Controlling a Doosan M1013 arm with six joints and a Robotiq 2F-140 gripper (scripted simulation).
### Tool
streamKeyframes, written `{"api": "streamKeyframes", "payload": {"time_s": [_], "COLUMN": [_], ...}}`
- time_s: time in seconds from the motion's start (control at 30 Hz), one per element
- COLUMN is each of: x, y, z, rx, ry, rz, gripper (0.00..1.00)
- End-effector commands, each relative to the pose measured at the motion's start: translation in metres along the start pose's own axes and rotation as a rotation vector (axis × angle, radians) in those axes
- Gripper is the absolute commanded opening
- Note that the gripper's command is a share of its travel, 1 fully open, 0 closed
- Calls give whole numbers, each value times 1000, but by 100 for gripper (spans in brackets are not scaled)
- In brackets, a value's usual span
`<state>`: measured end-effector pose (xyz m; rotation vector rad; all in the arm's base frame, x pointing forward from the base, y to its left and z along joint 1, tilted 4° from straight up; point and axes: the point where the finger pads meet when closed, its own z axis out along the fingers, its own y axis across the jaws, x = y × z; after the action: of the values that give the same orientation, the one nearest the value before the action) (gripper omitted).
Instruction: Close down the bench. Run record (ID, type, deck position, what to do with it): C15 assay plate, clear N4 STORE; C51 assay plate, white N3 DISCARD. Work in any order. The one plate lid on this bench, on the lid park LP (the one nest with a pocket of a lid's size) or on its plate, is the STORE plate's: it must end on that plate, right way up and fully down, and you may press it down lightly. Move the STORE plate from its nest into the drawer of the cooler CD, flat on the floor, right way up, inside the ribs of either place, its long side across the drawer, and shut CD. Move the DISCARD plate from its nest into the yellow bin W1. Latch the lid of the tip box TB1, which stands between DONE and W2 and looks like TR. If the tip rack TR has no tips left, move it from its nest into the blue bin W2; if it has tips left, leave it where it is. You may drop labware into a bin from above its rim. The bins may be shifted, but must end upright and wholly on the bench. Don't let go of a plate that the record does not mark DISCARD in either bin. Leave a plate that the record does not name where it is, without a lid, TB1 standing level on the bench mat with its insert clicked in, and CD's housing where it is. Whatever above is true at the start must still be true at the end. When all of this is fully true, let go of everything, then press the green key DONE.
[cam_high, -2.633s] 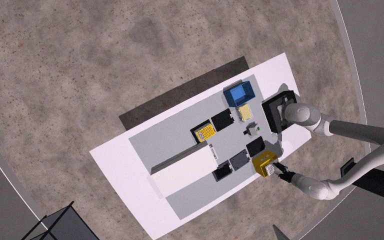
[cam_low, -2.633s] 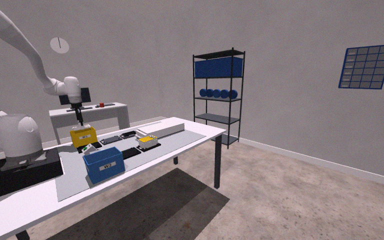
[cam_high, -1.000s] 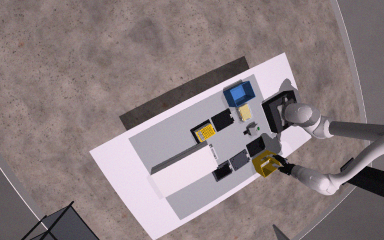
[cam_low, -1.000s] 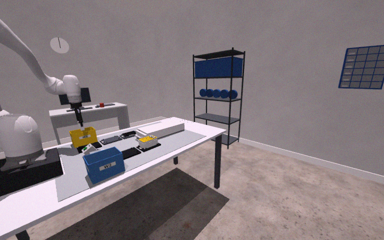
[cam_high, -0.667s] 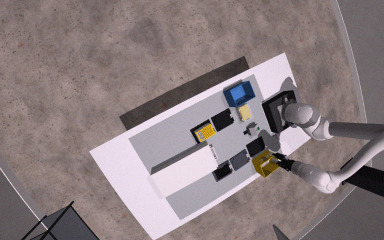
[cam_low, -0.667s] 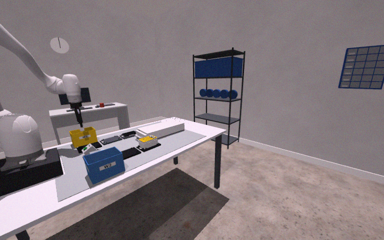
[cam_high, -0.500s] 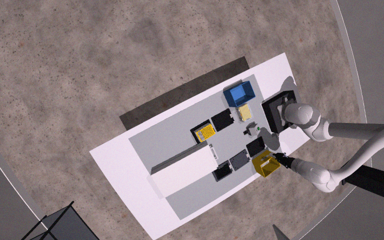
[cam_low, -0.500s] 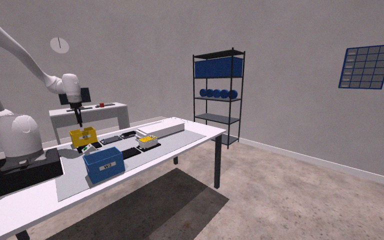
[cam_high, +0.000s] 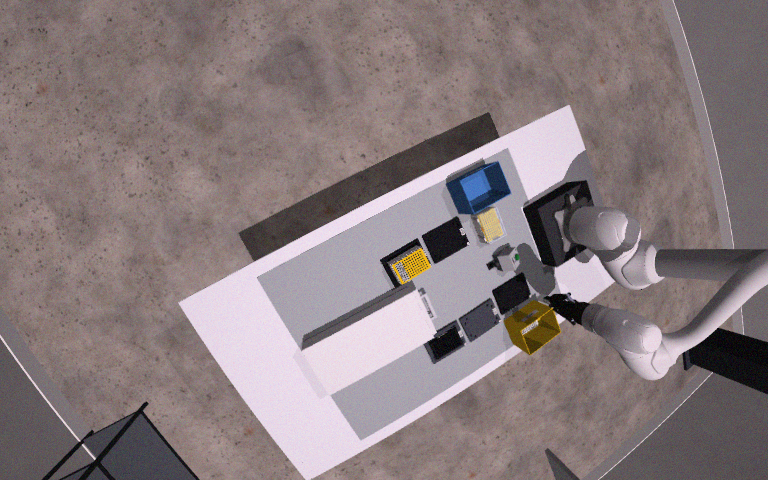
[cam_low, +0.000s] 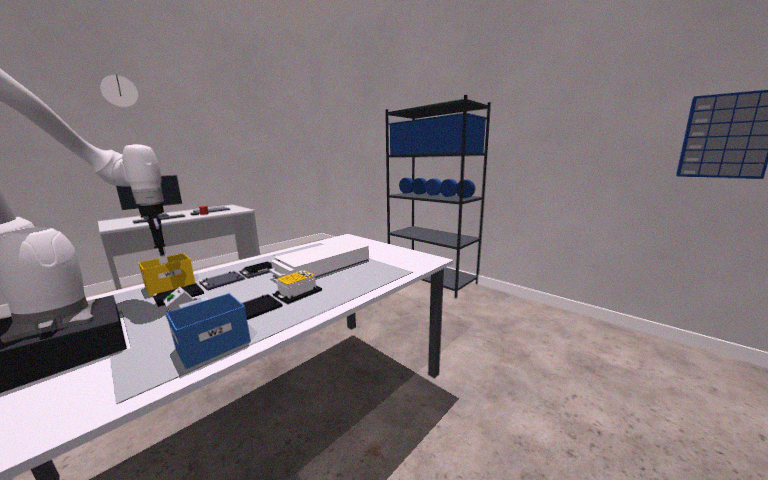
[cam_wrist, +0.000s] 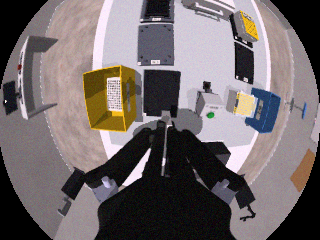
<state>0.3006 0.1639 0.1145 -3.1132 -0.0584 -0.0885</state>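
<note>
My gripper (cam_wrist: 165, 117) is shut with nothing between the fingers. It hangs above the bench by the near corner of the yellow bin W1 (cam_high: 529, 323), between the bin and an empty black nest (cam_high: 511, 292). A white plate (cam_wrist: 115, 94) lies inside the yellow bin. A grey flat piece (cam_high: 479, 319) sits in the nest beyond, and a dark nest (cam_high: 445, 342) follows it. The white cooler CD (cam_high: 368, 339) stands behind them. The tip rack TR (cam_high: 410, 264) shows a yellow top. Tip box TB1 (cam_high: 489, 224) stands between the green DONE key (cam_high: 515, 257) and the blue bin W2 (cam_high: 479, 187).
Another empty black nest (cam_high: 445, 239) lies between TR and TB1. The arm's black base (cam_high: 557, 223) stands at the bench's end. In the exterior view the gripper (cam_low: 160, 249) is just above the yellow bin's (cam_low: 166, 273) rim. A shelf rack (cam_low: 436, 186) stands off the bench.
</note>
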Motion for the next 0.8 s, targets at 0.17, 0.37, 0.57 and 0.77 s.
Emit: {"api": "streamKeyframes", "payload": {"time_s": [0.17,0.37,0.57,0.77], "x": [-4,-7,-10,-12], "y": [30,53,77,93], "z": [-4,-8,-11,-13], "rx": [2,2,2,2], "ry": [-1,-1,-1,-1], "rz": [-1,-1,-1,-1], "gripper": [0,0,0,0]}}
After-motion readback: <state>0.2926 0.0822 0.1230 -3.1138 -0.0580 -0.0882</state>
